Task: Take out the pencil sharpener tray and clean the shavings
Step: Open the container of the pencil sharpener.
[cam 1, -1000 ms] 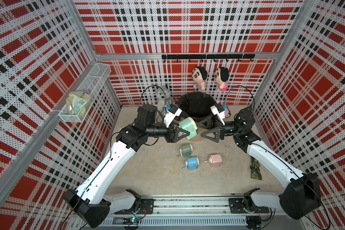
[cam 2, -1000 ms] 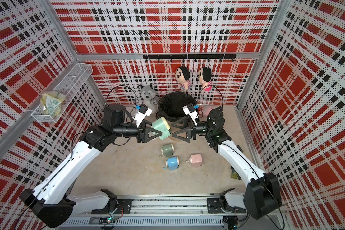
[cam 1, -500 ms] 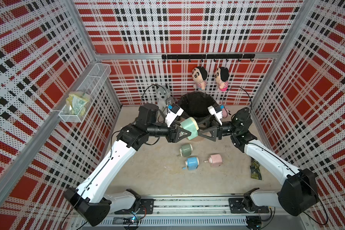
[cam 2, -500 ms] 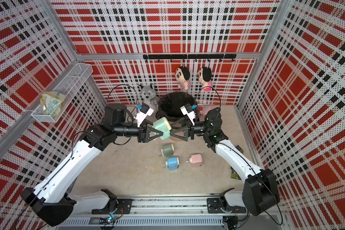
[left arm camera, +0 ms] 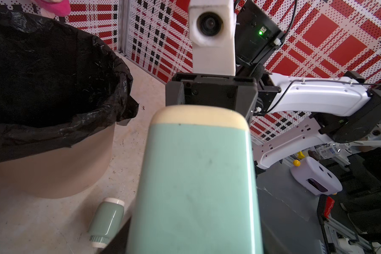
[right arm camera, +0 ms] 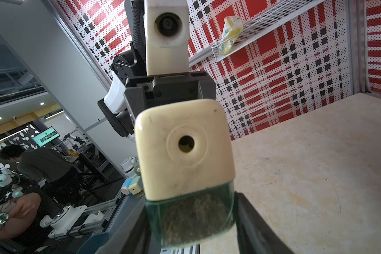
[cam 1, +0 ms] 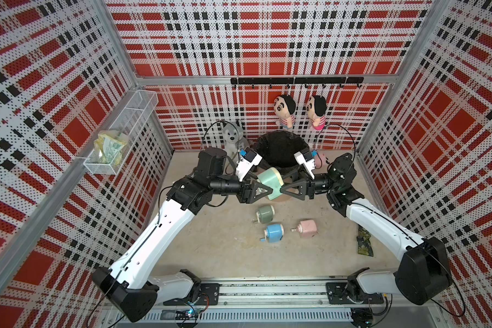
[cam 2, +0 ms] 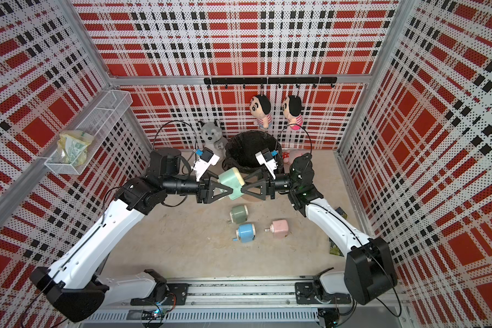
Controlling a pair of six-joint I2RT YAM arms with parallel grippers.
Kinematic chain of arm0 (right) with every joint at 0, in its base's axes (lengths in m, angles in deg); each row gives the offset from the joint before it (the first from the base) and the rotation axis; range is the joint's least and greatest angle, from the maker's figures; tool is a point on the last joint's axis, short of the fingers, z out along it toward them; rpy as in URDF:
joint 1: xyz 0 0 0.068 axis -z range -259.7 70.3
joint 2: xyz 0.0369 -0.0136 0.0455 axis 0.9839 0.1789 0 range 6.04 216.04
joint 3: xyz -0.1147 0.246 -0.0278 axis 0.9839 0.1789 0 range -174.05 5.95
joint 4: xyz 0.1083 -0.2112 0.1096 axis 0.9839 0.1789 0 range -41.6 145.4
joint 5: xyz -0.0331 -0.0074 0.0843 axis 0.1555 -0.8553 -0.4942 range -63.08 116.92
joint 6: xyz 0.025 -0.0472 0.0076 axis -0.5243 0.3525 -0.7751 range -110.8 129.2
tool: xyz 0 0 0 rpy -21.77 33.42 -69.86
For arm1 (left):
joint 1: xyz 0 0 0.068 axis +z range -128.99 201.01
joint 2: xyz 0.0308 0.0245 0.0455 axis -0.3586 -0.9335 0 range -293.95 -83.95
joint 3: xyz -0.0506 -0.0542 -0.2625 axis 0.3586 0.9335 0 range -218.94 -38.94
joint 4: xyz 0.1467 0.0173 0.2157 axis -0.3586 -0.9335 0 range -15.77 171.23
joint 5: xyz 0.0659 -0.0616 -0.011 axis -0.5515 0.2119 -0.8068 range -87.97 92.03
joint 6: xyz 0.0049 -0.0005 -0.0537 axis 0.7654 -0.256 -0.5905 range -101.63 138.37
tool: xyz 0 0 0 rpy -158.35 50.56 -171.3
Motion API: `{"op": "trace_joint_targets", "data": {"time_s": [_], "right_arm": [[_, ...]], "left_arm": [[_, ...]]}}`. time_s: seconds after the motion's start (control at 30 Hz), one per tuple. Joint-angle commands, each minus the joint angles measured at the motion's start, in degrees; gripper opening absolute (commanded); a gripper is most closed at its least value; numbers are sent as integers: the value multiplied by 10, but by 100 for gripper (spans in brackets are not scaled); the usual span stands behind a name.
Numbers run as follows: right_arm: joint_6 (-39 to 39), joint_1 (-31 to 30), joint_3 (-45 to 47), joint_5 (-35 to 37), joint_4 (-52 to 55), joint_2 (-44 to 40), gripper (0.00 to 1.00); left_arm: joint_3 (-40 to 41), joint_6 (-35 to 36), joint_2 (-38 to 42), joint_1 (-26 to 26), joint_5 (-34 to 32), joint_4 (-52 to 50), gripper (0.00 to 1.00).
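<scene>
Since a second ago the right hand point(cam 1: 284, 186) has edged in a little and shut its wide-open jaws; the left hand point(cam 1: 266, 185) and its load have hardly shifted. The bench point(cam 1: 225, 244) is pale and speckled, walled by plaid panels. At the middle of its back edge stands the bin point(cam 1: 257, 147), tan-walled and lined with a black bag. Both arms reach in from the front edge and meet nose to nose just in front of the bin, above the bench. The left hand is clamped on the mint sharpener point(cam 1: 269, 178), which is held clear of the bench with its cream end facing the right hand. In the right wrist view the right hand's two dark fingers close on either side of the shavings tray point(right arm camera: 189, 216), a clear green drawer under the cream face, seated in the body and packed with dark shavings. Three small sharpeners lie on their sides mid-bench, well apart from both hands: a dark green one point(cam 1: 265, 213), a blue one point(cam 1: 273, 232) and a pink one point(cam 1: 307, 227).
</scene>
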State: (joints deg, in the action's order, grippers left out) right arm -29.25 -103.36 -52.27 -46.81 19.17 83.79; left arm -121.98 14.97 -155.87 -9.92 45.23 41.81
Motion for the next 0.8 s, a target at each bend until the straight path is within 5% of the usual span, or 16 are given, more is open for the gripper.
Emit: {"op": "trace_joint_targets", "data": {"time_s": [0.0, 0.37, 0.53, 0.7, 0.77], "right_arm": [[-6, -6, -2, -11, -15, 0, 49], [-100, 20, 24, -32, -142, 3, 44], [-261, 42, 46, -44, -354, 30, 45], [-503, 53, 31, -56, -643, 100, 44], [-519, 55, 23, -61, -648, 113, 42]], "left_arm": [[-14, 15, -2, -2, 6, 9, 50], [-12, 19, 0, -3, 18, 5, 47], [-13, 20, 2, -3, 22, 4, 46], [-9, 21, -1, -4, 15, 2, 47], [-9, 22, -3, -7, 13, 1, 46]]}}
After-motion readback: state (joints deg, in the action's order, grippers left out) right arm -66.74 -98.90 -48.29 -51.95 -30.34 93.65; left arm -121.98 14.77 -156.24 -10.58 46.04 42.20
